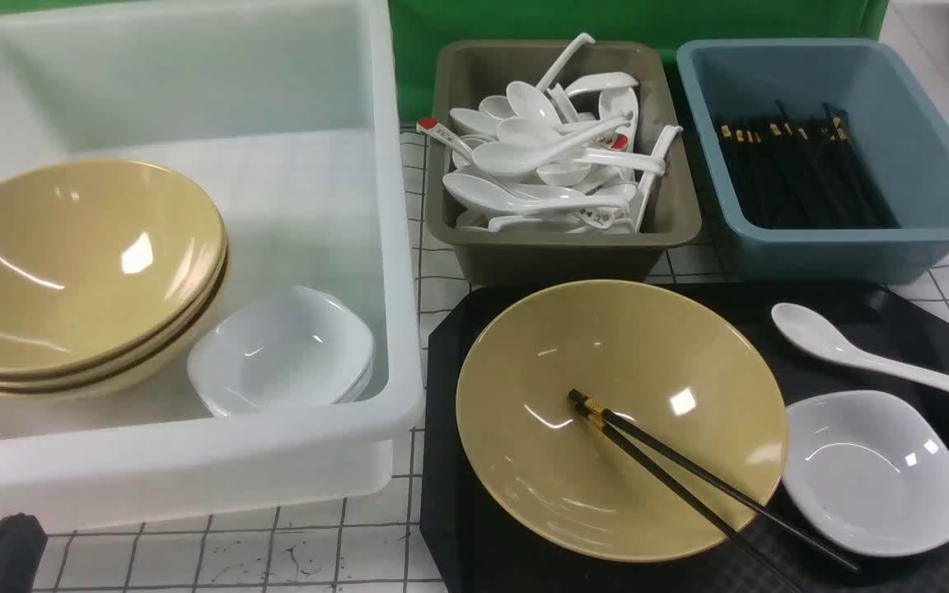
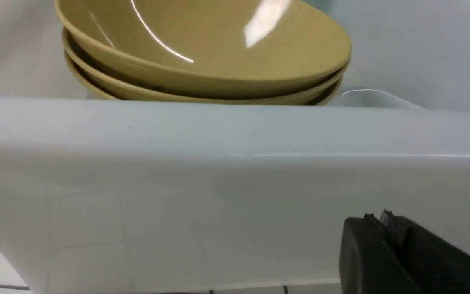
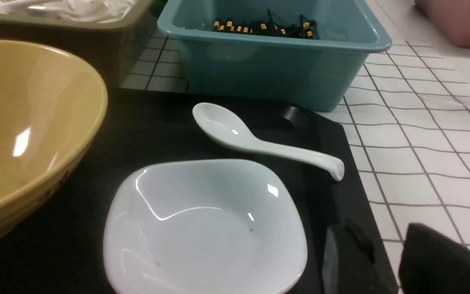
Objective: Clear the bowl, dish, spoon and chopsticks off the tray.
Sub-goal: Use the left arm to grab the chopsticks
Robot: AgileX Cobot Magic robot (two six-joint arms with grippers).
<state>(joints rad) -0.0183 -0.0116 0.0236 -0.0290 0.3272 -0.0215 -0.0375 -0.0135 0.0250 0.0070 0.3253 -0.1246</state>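
Observation:
On the black tray (image 1: 466,511) sits the wide mustard-yellow bowl (image 1: 557,469), with the black chopsticks (image 1: 689,482) lying across its inside and out over its near rim. To its right lie the white spoon (image 1: 853,352) and, nearer, the small white dish (image 1: 878,471). The right wrist view shows the dish (image 3: 202,228), the spoon (image 3: 259,145) and the bowl's side (image 3: 27,134). My right gripper (image 3: 375,249) stands open and empty at the tray's right edge (image 3: 341,171), beside the dish. My left gripper (image 2: 382,222) is shut and empty, low in front of the white bin's wall (image 2: 218,183).
The white bin (image 1: 396,247) at left holds a stack of yellow bowls (image 1: 71,272) and white dishes (image 1: 285,350). Behind the tray, a brown bin (image 1: 557,251) holds several spoons and a blue bin (image 1: 837,251) holds several chopsticks. The table is white with a grid.

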